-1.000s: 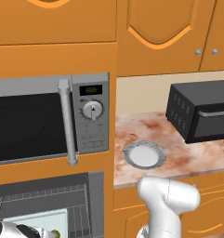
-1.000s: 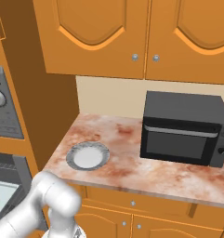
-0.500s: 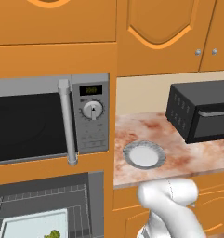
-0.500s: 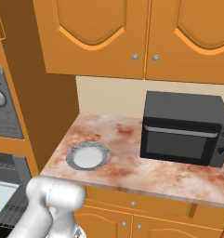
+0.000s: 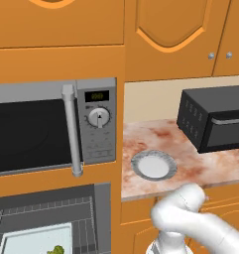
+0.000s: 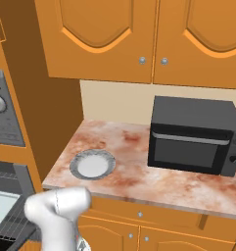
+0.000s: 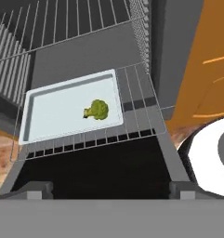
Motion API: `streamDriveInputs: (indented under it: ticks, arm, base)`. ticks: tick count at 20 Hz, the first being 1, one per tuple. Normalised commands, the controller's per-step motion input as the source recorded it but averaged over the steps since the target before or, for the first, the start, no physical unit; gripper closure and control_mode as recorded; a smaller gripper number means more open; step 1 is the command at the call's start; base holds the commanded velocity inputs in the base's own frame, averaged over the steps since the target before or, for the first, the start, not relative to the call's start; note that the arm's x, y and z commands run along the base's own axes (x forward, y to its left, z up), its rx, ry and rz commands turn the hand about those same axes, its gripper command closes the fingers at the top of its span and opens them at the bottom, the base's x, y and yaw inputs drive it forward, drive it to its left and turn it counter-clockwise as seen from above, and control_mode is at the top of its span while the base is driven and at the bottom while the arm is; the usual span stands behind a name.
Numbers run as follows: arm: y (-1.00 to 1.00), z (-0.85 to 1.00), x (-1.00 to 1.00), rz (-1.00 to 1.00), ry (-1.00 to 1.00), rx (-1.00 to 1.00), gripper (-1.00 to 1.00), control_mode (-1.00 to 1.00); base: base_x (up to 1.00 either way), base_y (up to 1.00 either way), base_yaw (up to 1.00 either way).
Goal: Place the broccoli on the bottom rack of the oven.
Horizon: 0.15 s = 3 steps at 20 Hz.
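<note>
— Green on pale blue: is that the broccoli you have in the hand view?

— Yes. You see it lying on the pale tray, right of the tray's middle, touching nothing else. That tray sits on the bottom rack, a dark wire grid inside the oven.

— And from the base cameras, going left to right?

— In the left base view you get the silver microwave first, with the oven below it and the broccoli on the tray at the bottom edge. Then comes the round plate on the marble counter, then the black box.

— What about your gripper?

— Its two dark fingertips stand far apart at the bottom of the hand view, holding nothing, well clear of the broccoli.
</note>
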Motion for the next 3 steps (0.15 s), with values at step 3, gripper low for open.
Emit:
streamDriveInputs:
  ticks: [3]
  arm:
    - [-0.88,0.03,0.02,0.06,0.08,0.32,-1.00,-1.00]
  base:
    - [0.00,0.00,0.00]
